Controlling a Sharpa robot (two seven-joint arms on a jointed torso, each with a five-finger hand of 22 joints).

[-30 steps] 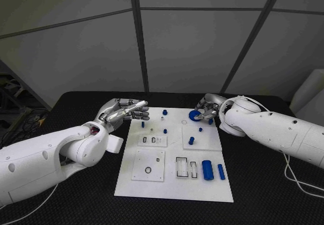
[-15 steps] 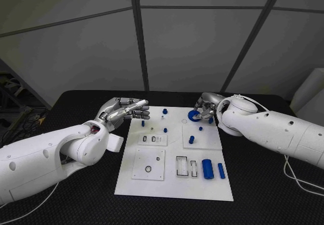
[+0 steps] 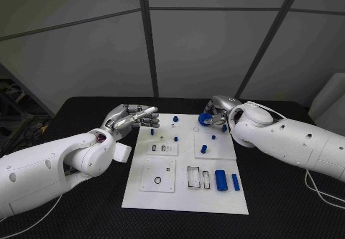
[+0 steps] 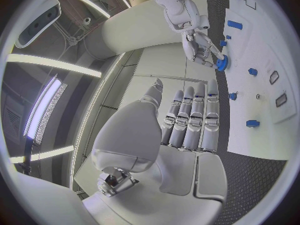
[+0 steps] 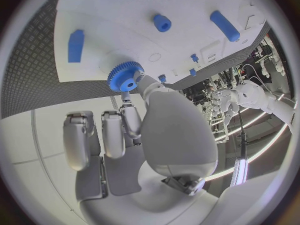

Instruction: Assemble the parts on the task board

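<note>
White task board (image 3: 185, 199) on the black surface (image 3: 86, 219), right hand (image 3: 218, 112) holding a blue gear (image 3: 206, 118) over the board's far right corner, left hand (image 3: 133, 118) at its far left edge holding nothing, two blue cylinders (image 3: 227, 180) lying near right

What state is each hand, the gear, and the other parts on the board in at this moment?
right hand: pinches the blue gear, raised over the board's far edge.
blue gear: held at its rim, off the board.
left hand: holds nothing, fingers straight and close together, beside the board's far left corner.
task board: flat on the table.
two blue cylinders: lying side by side near the board's right edge.
</note>
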